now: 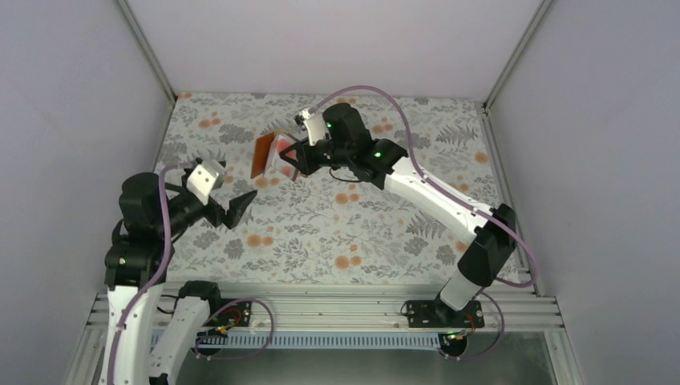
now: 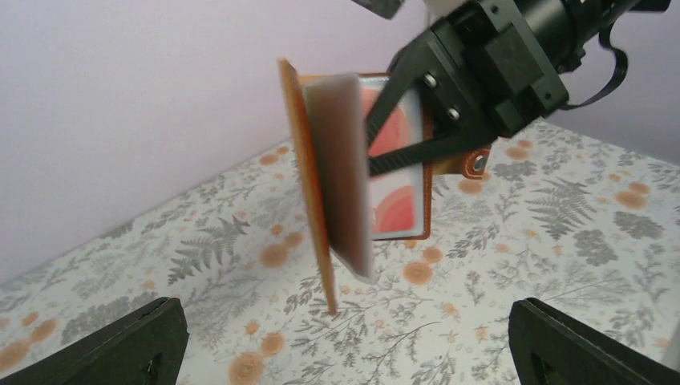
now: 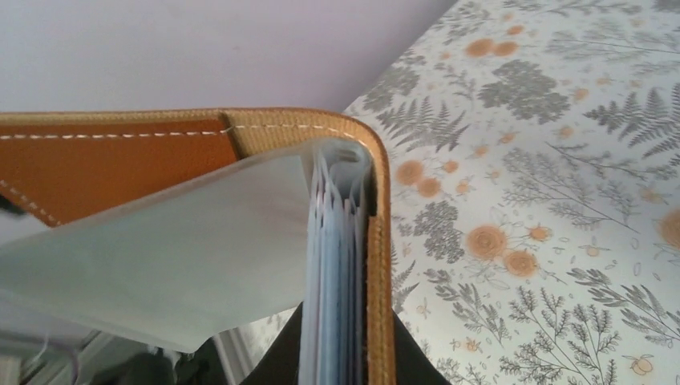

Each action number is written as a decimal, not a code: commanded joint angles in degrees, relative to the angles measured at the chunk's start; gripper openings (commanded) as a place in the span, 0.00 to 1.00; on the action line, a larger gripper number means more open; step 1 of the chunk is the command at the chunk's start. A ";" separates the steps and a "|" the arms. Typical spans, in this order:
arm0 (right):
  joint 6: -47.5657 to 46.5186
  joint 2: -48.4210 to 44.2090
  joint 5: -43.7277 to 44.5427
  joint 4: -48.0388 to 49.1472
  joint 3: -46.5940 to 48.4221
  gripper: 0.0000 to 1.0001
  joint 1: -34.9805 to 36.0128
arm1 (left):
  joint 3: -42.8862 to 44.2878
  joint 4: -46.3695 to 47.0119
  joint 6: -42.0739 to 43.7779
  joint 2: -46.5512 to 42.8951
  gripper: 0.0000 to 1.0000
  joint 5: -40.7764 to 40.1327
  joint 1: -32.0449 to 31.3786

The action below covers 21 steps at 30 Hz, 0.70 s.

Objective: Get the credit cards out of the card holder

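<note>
Brown leather booklet-style card holder [image 2: 307, 188] hangs open in the air, long edges upright, pinched by the closed right gripper [image 2: 374, 152]. It lies straight ahead of the wide-open, empty left gripper [image 2: 345, 346], clearly apart. A pale, red-blotched credit card [image 2: 398, 196] faces those jaws behind a loose grey plastic sleeve [image 2: 341, 172].

My left gripper [image 2: 349, 346] stands wide open, its black fingers [image 2: 112, 345] at the bottom corners with nothing between them. Ahead, the right gripper [image 2: 397, 140] clamps the open brown card holder [image 2: 309, 184] in the air above the floral tablecloth [image 2: 200, 241]. A pale, red-blotched card [image 2: 397, 200] shows inside, behind a fanned-out clear sleeve [image 2: 345, 168]
</note>
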 commanded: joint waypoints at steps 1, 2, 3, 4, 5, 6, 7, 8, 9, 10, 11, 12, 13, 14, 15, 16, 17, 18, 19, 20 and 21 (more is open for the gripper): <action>6.39 4.41 14.17 -4.08 5.45 0.04 3.78 | -7.66 7.62 0.05 -3.32 1.00 -4.73 -0.26; 6.37 5.11 16.02 -5.18 6.75 0.04 4.51 | -8.63 8.62 0.65 -2.95 1.00 -5.97 -0.66; 6.18 5.81 17.89 -6.38 8.16 0.04 5.05 | -9.19 9.74 1.08 -2.21 1.00 -7.34 -1.16; 6.02 6.46 18.61 -7.43 9.43 0.04 5.53 | -9.53 11.06 1.51 -1.27 1.00 -8.80 -1.69; 5.51 7.23 18.25 -8.00 10.29 0.04 5.76 | -9.96 12.63 1.68 -0.42 1.00 -10.48 -2.24; 4.97 7.59 17.25 -7.95 10.57 0.04 5.88 | -10.50 14.18 1.79 0.37 1.00 -11.36 -2.61; 4.50 7.77 16.05 -7.85 10.57 0.04 5.89 | -11.00 15.72 1.80 0.86 1.00 -12.29 -2.98; 3.66 7.80 14.58 -7.78 10.45 0.04 5.89 | -11.69 17.12 1.52 1.20 1.00 -13.44 -3.32; 2.69 7.81 13.19 -8.14 10.45 0.04 5.93 | -12.33 18.10 1.26 1.43 1.00 -14.67 -3.60; 1.67 7.69 11.61 -8.59 10.41 0.04 5.87 | -13.06 18.59 0.96 1.51 1.00 -15.55 -3.91; 0.29 7.36 9.64 -9.11 10.27 0.04 5.92 | -13.75 18.84 0.57 1.48 1.00 -16.03 -4.22; -1.06 7.06 7.64 -9.72 9.91 0.04 5.88 | -14.37 18.87 0.06 1.52 1.00 -16.10 -4.64; -2.19 6.37 6.17 -10.15 9.25 0.04 5.90 | -14.97 18.74 -0.31 1.39 1.00 -15.81 -5.00; -3.66 5.66 4.16 -10.36 8.42 0.04 5.86 | -15.54 18.54 -0.59 1.32 1.00 -15.19 -5.36; -4.68 4.74 2.13 -10.59 7.63 0.04 5.90 | -16.20 18.57 -0.88 1.24 1.00 -14.88 -5.74; -5.47 3.77 0.08 -10.43 6.56 0.04 5.87 | -16.68 18.77 -1.45 1.26 1.00 -14.77 -6.13; -6.17 2.72 -2.14 -10.35 5.48 0.04 5.91 | -16.96 18.96 -1.99 1.34 1.00 -14.72 -6.40; -6.76 1.89 -3.74 -10.20 3.93 0.04 5.89 | -17.01 19.08 -2.56 1.40 1.00 -14.45 -6.57; -7.40 -0.22 -4.80 -10.16 2.42 0.04 5.86 | -17.01 18.98 -3.04 1.39 1.00 -13.78 -6.73; -8.13 -1.52 -5.62 -10.39 1.27 0.04 5.85 | -16.87 18.61 -3.27 1.20 0.98 -13.03 -6.96; -9.08 -2.62 -6.92 -10.73 0.17 0.04 5.87 | -16.73 17.93 -3.38 0.99 0.96 -12.04 -7.03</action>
